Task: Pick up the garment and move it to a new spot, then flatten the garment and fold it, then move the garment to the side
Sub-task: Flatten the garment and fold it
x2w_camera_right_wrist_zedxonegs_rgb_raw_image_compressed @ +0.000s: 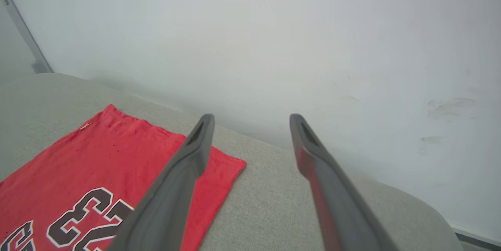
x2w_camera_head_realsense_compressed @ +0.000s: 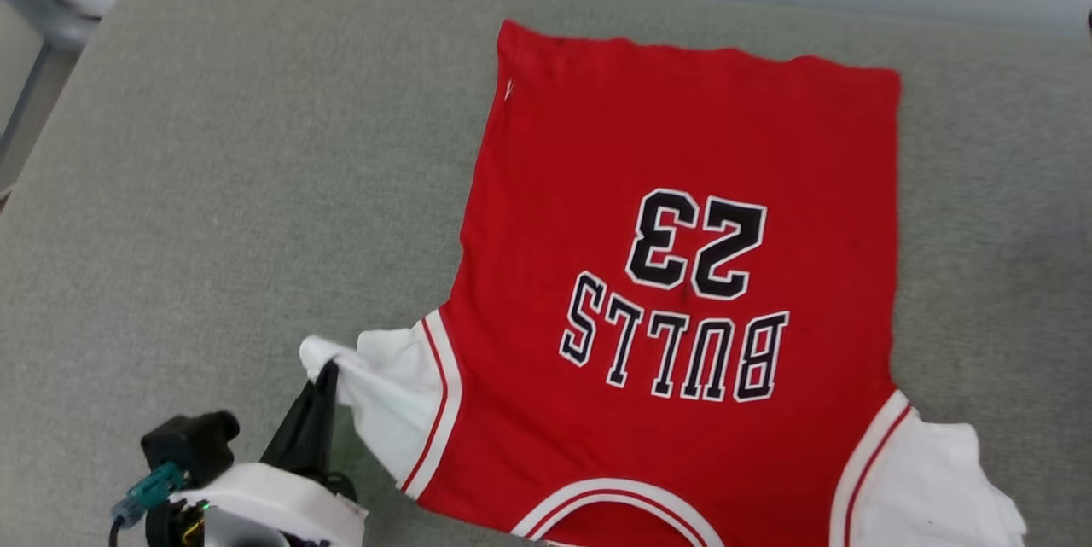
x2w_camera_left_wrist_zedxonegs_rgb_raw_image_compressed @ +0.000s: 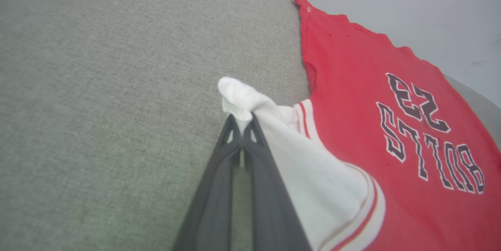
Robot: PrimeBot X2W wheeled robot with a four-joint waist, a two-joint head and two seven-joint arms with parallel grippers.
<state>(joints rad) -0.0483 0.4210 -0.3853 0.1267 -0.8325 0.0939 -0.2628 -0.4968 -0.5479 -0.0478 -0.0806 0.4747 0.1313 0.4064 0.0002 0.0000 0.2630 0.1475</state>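
The garment [x2w_camera_head_realsense_compressed: 682,146] lies flat on the grey cushion [x2w_camera_head_realsense_compressed: 213,189]; left gripper [x2w_camera_head_realsense_compressed: 328,376] clamps its white sleeve tip [x2w_camera_left_wrist_zedxonegs_rgb_raw_image_compressed: 235,90], right gripper [x2w_camera_right_wrist_zedxonegs_rgb_raw_image_compressed: 250,120] gapes above the cushion. A pull could slip that thin pinch, rumpling the sleeve

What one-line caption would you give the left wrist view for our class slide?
Left hand shut on the white sleeve of a red jersey lying print-up on a grey fabric surface.
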